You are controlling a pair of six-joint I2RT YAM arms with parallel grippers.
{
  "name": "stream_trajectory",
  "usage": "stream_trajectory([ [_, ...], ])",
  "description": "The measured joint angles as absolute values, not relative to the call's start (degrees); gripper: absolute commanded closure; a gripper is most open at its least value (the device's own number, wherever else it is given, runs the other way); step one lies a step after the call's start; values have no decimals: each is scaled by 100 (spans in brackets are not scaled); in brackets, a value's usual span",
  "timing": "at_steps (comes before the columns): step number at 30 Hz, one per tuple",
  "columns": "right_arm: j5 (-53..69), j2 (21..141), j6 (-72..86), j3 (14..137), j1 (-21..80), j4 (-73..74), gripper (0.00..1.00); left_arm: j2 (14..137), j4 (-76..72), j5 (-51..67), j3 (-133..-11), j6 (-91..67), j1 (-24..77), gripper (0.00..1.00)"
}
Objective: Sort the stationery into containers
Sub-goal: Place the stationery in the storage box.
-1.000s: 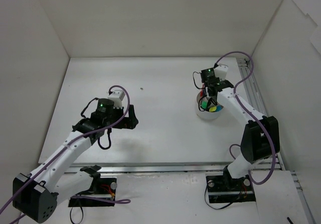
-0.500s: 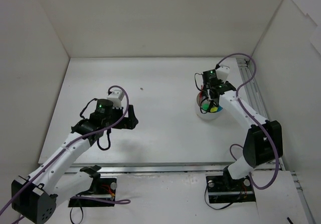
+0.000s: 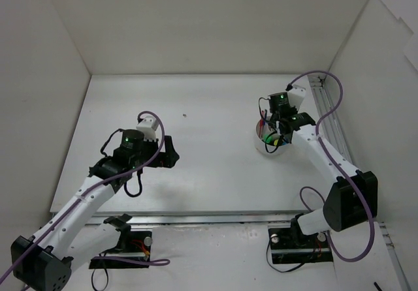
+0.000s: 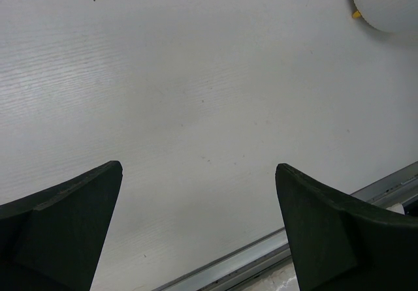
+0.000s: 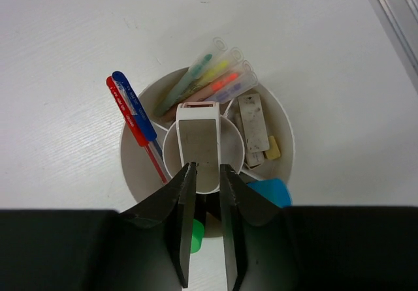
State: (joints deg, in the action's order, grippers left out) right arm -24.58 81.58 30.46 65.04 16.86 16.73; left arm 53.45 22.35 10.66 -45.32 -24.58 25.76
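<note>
The white round tub (image 5: 132, 168) stands on the table, also in the top view (image 3: 260, 149). Its smaller centre cup (image 5: 170, 155) holds an upright grey eraser (image 5: 198, 141). Red pen (image 5: 135, 129) and blue pen (image 5: 132, 102) lean in the left section, several clear-capped highlighters (image 5: 210, 76) at the back, a grey eraser (image 5: 253, 122) and tan eraser (image 5: 272, 149) on the right. Blue (image 5: 271, 190) and green (image 5: 196, 233) highlighter ends show in front. My right gripper (image 5: 208, 168) hovers over the cup, jaws a narrow gap apart, nothing between them. My left gripper (image 4: 199, 167) is wide open over bare table.
The tub's edge shows at the top right of the left wrist view (image 4: 388, 4). A metal rail (image 4: 313, 235) runs along the table's near edge. White walls enclose the table on three sides. A cable channel (image 3: 330, 118) runs along the right side.
The right wrist has shifted slightly right and back over the tub. The left arm has risen slightly. The tub has not moved.
</note>
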Motion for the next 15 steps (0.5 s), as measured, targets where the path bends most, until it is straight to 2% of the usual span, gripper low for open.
stream_trajectory([
  [2,-2443,8158,3061,6464,1686,1658,90,5306,2241,1068,-4532,-2460,2576,0],
  [7,-2418,8173,3105,6324,1697,1671,99,5210,2257,1068,-4532,-2480,2576,0],
  [15,-2362,8737,3127,6324,1699,1570,100,5157,2263,1066,-4530,-2484,2576,0],
])
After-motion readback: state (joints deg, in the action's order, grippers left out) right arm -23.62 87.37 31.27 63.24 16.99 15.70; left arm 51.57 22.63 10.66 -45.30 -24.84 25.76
